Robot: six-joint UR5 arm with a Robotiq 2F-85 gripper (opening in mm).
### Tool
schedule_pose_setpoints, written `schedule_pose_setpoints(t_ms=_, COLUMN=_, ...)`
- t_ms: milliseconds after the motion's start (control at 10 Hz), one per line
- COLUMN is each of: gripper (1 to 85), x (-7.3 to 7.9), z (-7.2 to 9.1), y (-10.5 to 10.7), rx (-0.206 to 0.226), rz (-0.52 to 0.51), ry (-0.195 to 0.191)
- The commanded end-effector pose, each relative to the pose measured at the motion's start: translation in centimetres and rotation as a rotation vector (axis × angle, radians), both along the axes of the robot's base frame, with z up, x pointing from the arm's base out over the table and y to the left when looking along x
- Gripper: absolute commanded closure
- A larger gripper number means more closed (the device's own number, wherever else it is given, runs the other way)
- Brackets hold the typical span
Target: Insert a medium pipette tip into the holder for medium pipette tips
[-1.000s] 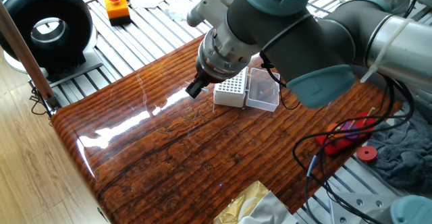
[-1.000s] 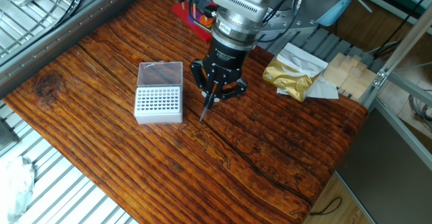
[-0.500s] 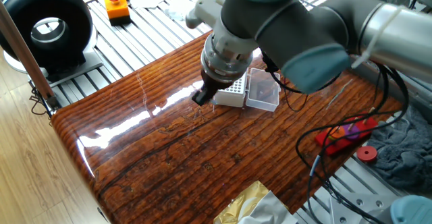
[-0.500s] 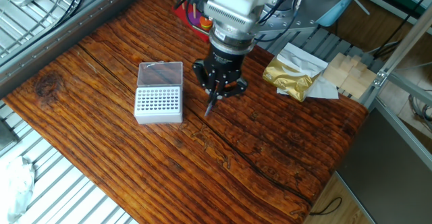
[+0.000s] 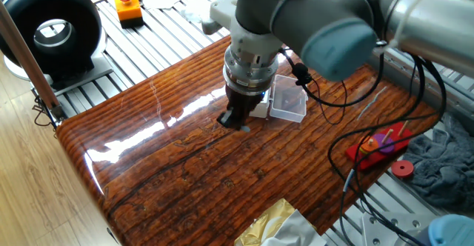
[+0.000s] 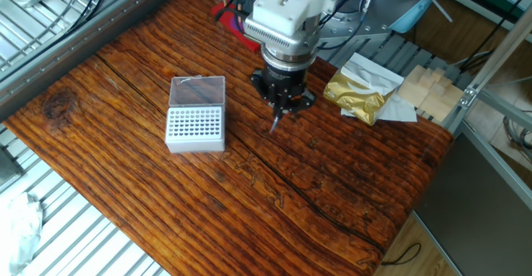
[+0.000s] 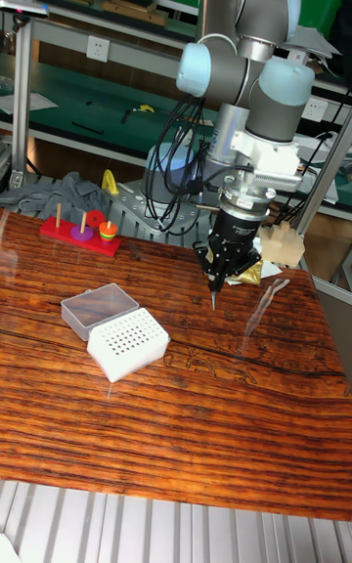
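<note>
Since a second ago: the gripper (image 6: pixel 279 110) has drifted away from the holder (image 6: pixel 196 130), toward 3 o'clock in the other fixed view, and stands more upright; the holder has not moved.

One fixed view
- Gripper (image 5: pixel 235 118): black, low over the wooden table (image 5: pixel 170 179), at 7 o'clock from the holder; the jaws' gap cannot be told here.
- Holder (image 5: pixel 261 109): mostly hidden behind the wrist; only a white edge shows.
- Lid (image 5: pixel 288 100): clear plastic, lying open at 3 o'clock of the block.
- Table: glossy, dark red-brown, strongly grained, with a bright glare streak.

The other fixed view
- Medium pipette tip (image 6: pixel 275 125): thin pale sliver pinched between narrow fingers, pointing down, its end above bare wood (not over any hole).
- Holder: small white rectangular block, regular grid of holes on top, at 9 o'clock from the gripper and apart from it.
- Gold foil packet (image 6: pixel 356 95): crinkled, shiny, at 3 o'clock from the gripper.

Tall fixed view
- Gripper (image 7: pixel 217 282): jaws drawn in tight on the tip.
- Medium pipette tip (image 7: pixel 214 296): tapered, whitish, hanging clear of the table.
- Holder (image 7: pixel 128 344): at 8 o'clock from the tip, well apart.
- Ring-stacking toy (image 7: pixel 82 231): red base with coloured rings, at the far left edge.

Meaning for the task: the tip is in hand, but insertion is not begun; I judge it must travel to the grid.
</note>
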State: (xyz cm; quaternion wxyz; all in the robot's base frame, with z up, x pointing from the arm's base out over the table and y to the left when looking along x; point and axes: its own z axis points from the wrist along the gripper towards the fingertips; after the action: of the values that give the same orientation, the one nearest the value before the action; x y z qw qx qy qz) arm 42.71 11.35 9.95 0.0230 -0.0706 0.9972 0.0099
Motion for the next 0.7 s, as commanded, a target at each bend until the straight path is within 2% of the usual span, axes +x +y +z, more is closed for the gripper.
schedule_pose_setpoints(t_ms=0, gripper=84.7, x=-1.9, z=0.3, y=1.6, rx=0.047, rz=-0.051, ry=0.09)
schedule_pose_setpoints(t_ms=100, gripper=84.7, x=-2.6, z=0.4, y=2.6, rx=0.081, rz=-0.063, ry=0.123)
schedule_pose_setpoints(t_ms=400, gripper=84.7, x=-2.9, z=0.2, y=2.7, rx=0.088, rz=-0.055, ry=0.148)
schedule_pose_setpoints(t_ms=500, gripper=84.7, x=-3.6, z=0.2, y=3.0, rx=0.096, rz=-0.056, ry=0.177)
schedule_pose_setpoints(t_ms=600, gripper=84.7, x=-4.6, z=0.6, y=4.1, rx=0.14, rz=-0.077, ry=0.221)
